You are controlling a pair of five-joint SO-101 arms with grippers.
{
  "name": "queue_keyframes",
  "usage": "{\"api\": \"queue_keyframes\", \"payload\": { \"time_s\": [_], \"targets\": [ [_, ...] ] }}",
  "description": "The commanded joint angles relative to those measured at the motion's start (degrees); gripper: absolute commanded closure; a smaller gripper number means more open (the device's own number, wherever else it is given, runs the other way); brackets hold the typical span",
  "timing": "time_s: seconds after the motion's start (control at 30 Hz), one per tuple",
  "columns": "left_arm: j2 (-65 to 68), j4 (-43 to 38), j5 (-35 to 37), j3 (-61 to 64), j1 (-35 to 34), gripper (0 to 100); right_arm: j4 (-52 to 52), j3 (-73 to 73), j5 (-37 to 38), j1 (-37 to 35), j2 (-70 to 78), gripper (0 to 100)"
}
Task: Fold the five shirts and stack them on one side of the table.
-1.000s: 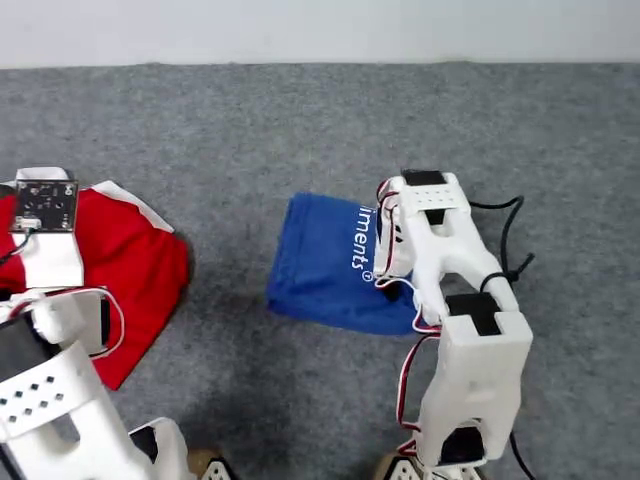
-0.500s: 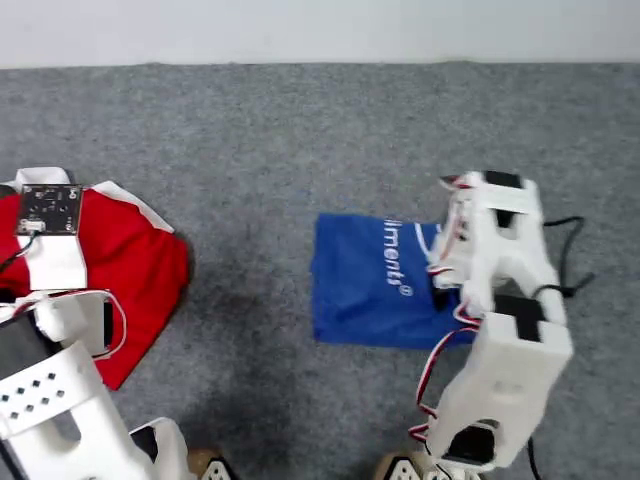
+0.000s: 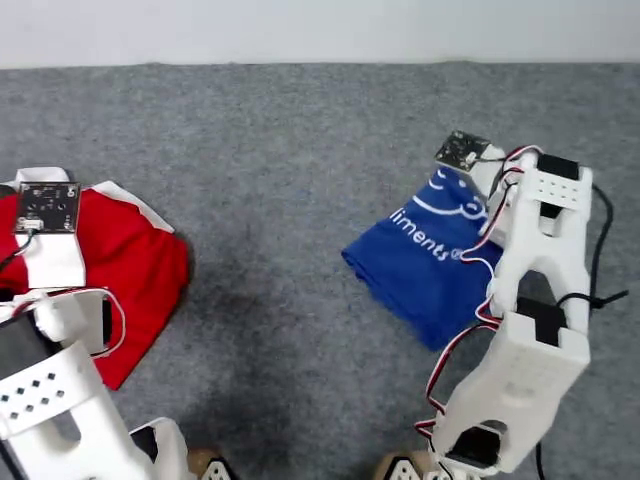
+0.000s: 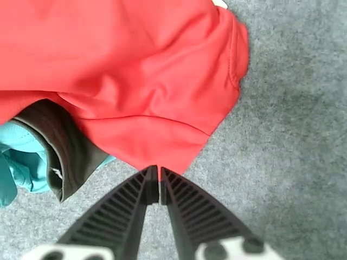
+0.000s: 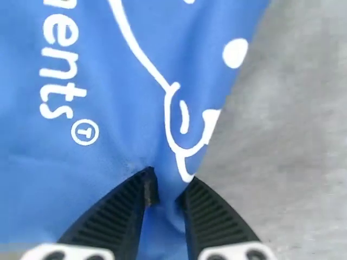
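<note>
blue shirt point(image 3: 425, 265) lies folded on the right half of the table point(image 3: 280, 140), tilted so that its edges run slantwise to the table's front. the right gripper point(image 5: 162, 184) has its jaws pinched narrow on a ridge of the blue cloth near one edge, beside the white print. in the right wrist view the fabric bunches up between the 2 ribbed fingers point(image 5: 122, 208), so it is gripped and not just touched. from that grip the rest of the shirt spreads away from the jaws, toward the middle of the table. its long axis probably runs from the gripped edge toward the centre, though the right arm point(image 3: 530, 300) covers 1 side and i cannot be sure.

the red shirt point(image 3: 130, 265) sits at the left edge, well apart from the blue one. in the left wrist view it lies over a dark shirt point(image 4: 65, 151) and a teal shirt point(image 4: 19, 157), which looks like the pile being built. the left gripper point(image 4: 159, 176) is over the red shirt's near corner, jaws closed tip to tip with nothing between them.

the right arm is much the nearer to the blue shirt and already holds it. the pile lies on the far side of the shirt from the jaws, so taking it there means carrying it leftward across bare table.
</note>
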Motion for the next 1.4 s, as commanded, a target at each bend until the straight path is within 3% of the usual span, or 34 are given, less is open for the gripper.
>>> {"api": "queue_keyframes", "payload": {
  "time_s": [0.0,0.1,0.27,0.43,0.63,1.0,1.13,1.37],
  "targets": [
    [-0.8,-1.3,-0.1,-0.1,0.3,98,-0.7,-3.3,-0.5,-0.3,-2.7,97.4],
    [-0.8,-1.3,-0.1,-0.1,0.3,98,3.3,-3.5,-11.9,-0.3,-4.4,86.6],
    [-0.4,-1.3,-0.1,-0.1,0.3,98,10.2,-3.4,-41.8,-1.7,-8.4,71.9],
    [-0.4,-2.7,-0.1,-0.1,0.3,98,22.0,-3.6,-68.1,-6.4,-10.1,69.9],
    [-0.4,-2.9,-0.1,0.0,0.3,98,25.9,-3.2,-86.5,-11.8,-9.5,69.9],
    [-0.6,-2.9,-0.2,2.2,0.3,98,2.7,10.6,-94.4,-12.5,-9.5,66.0],
    [-0.8,-3.7,-0.2,3.8,0.3,98,0.8,15.6,-97.8,-12.5,-10.1,52.6],
    [-0.6,-6.1,-0.2,3.9,0.3,98,-0.3,16.3,-98.5,-12.4,-8.7,53.2]
  ]
}}
